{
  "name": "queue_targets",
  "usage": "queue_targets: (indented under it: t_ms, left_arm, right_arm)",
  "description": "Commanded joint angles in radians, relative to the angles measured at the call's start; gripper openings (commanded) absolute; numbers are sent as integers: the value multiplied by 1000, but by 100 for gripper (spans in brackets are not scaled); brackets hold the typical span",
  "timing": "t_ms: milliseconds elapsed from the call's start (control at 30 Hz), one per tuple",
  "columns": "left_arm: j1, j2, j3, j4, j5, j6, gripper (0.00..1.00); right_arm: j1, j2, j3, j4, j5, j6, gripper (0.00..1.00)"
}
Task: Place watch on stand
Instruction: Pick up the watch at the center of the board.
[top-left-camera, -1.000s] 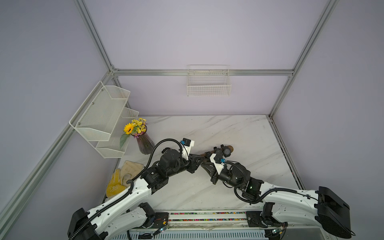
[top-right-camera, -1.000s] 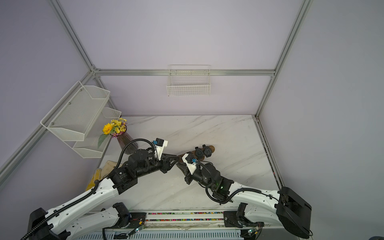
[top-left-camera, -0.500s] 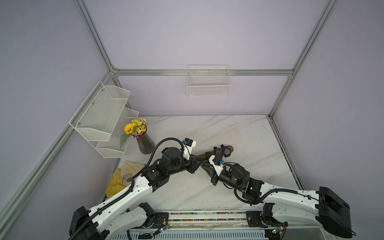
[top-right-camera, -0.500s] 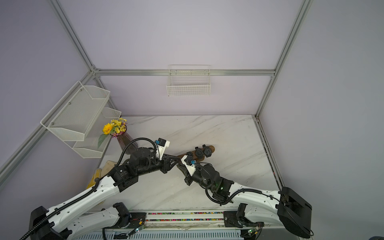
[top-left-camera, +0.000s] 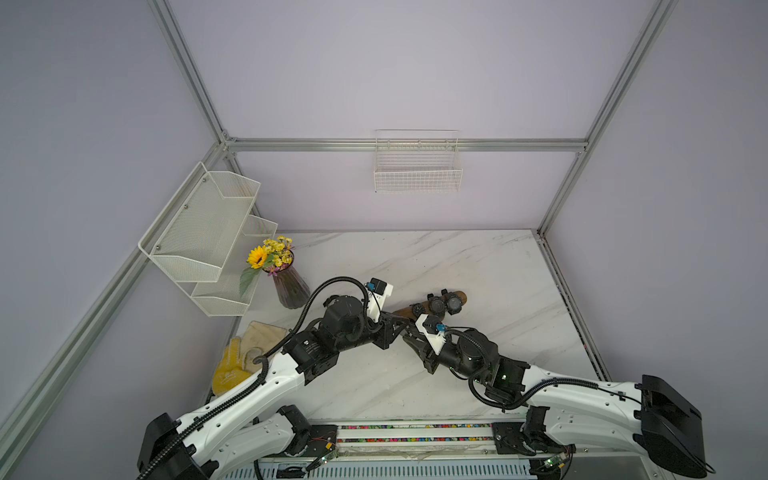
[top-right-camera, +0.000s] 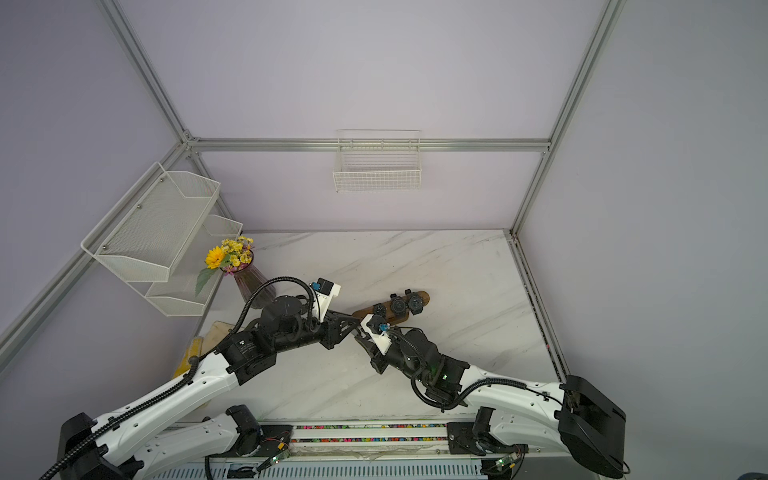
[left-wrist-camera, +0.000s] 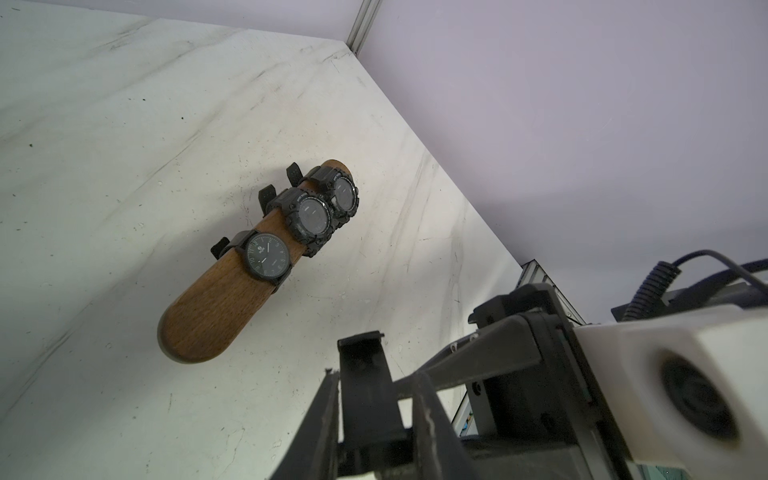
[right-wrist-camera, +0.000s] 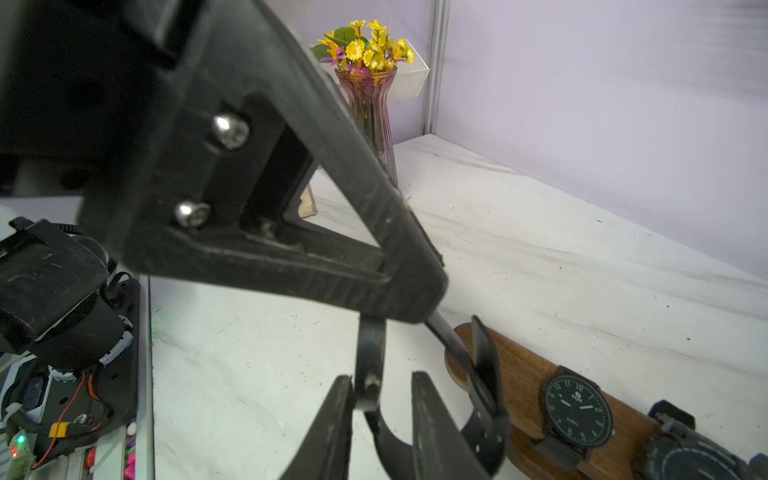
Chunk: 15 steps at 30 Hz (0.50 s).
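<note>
The black watch (right-wrist-camera: 484, 365) hangs just off the bare end of the wooden stand (right-wrist-camera: 519, 370) on the marble table (right-wrist-camera: 540, 270), its strap pinched in the left gripper (right-wrist-camera: 417, 301). The right gripper (right-wrist-camera: 382, 386) has its jaws apart around the strap's loose end.

1. Walls (top-left-camera: 374, 62): pale lilac, plain, closing three sides; soft, even light.
2. Frame rails (top-left-camera: 407, 144): silver aluminium, running up the wall corners and across the back wall.
3. Tabletop (top-left-camera: 498, 270): white marble pattern with grey veins, lightly scuffed.
4. Wire basket (top-left-camera: 417, 174): white, hung on the back rail.
5. Mesh shelf (top-left-camera: 199, 224): white, two tiers, fixed to the left wall.
6. Vase (top-left-camera: 291, 286): ribbed purple glass, upright just beside the shelf, holding yellow flowers (top-left-camera: 268, 253).
7. Yellow glove (top-left-camera: 230, 370): lying with a beige cloth (top-left-camera: 266, 334) near the tabletop's left edge.
</note>
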<state>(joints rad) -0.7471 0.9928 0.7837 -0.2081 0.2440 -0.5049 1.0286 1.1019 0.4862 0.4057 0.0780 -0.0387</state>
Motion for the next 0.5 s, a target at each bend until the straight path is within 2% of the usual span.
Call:
queue_targets:
  t_ms: [0, 233, 400, 433, 467]
  left_arm:
    - [3, -2, 61, 16, 22, 17, 0]
    - [7, 4, 70, 15, 33, 13, 0]
    - [8, 10, 75, 17, 39, 8, 0]
    - [8, 10, 74, 18, 38, 8, 4]
    - [8, 9, 73, 11, 34, 7, 12]
  right_arm:
    - [4, -13, 9, -45, 17, -52, 29]
    - [4, 4, 21, -45, 32, -72, 21]
    - [4, 24, 38, -41, 10, -63, 7]
    - [4, 23, 40, -34, 7, -58, 4]
    - [4, 17, 42, -30, 4, -50, 2]
